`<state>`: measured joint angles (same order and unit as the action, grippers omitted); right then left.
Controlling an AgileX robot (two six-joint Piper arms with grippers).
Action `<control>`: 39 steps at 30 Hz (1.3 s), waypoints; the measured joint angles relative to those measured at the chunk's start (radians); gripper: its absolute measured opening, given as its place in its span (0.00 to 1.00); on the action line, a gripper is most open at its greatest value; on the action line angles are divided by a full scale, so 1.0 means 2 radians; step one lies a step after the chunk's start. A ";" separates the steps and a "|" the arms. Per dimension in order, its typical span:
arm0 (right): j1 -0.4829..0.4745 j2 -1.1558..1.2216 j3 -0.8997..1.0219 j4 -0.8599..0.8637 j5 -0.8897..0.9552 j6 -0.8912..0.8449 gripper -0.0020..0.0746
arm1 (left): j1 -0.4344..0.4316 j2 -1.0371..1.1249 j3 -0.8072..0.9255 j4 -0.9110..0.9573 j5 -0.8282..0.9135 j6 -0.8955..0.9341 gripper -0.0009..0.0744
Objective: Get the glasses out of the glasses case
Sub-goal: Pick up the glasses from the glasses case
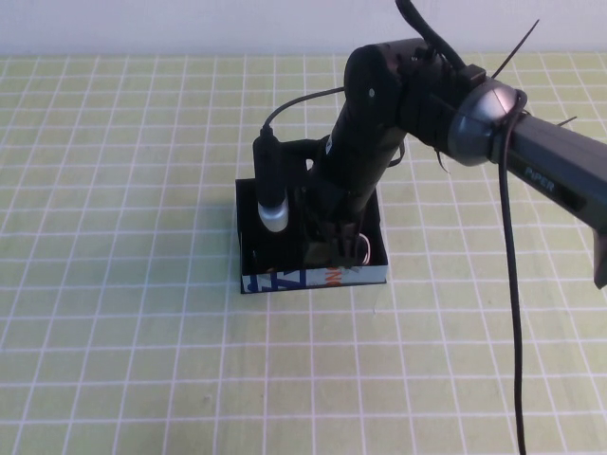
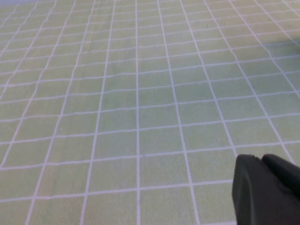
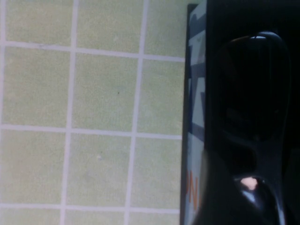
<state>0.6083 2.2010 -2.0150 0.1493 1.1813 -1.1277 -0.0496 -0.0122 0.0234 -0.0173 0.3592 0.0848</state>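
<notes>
The glasses case (image 1: 285, 281) is a shallow black box near the table's middle, its white, blue and orange strip facing me. My right gripper (image 1: 334, 248) reaches down into the case and hides most of its inside in the high view. In the right wrist view the black glasses (image 3: 255, 93) lie in the case, just inside the printed wall (image 3: 196, 117), and my right gripper (image 3: 225, 201) is down beside the bridge. Whether it grips the frame does not show. My left gripper (image 2: 265, 164) hovers over bare table, shut and empty, out of the high view.
Green mat with a white grid (image 1: 123, 284) covers the table all round the case. The right arm (image 1: 493, 133) and its black cable (image 1: 512, 313) cross the right side of the high view.
</notes>
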 joint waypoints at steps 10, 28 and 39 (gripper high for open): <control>0.000 0.010 0.000 -0.002 -0.018 -0.004 0.35 | 0.000 0.000 0.000 0.000 0.000 0.000 0.01; 0.000 0.025 0.000 -0.013 -0.034 -0.004 0.35 | 0.000 0.000 0.000 0.000 0.000 0.000 0.01; 0.000 0.025 0.000 -0.020 -0.036 -0.015 0.35 | 0.000 0.000 0.000 0.000 0.000 0.000 0.01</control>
<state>0.6083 2.2508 -2.0150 0.1093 1.1088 -1.1569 -0.0496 -0.0122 0.0234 -0.0173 0.3592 0.0848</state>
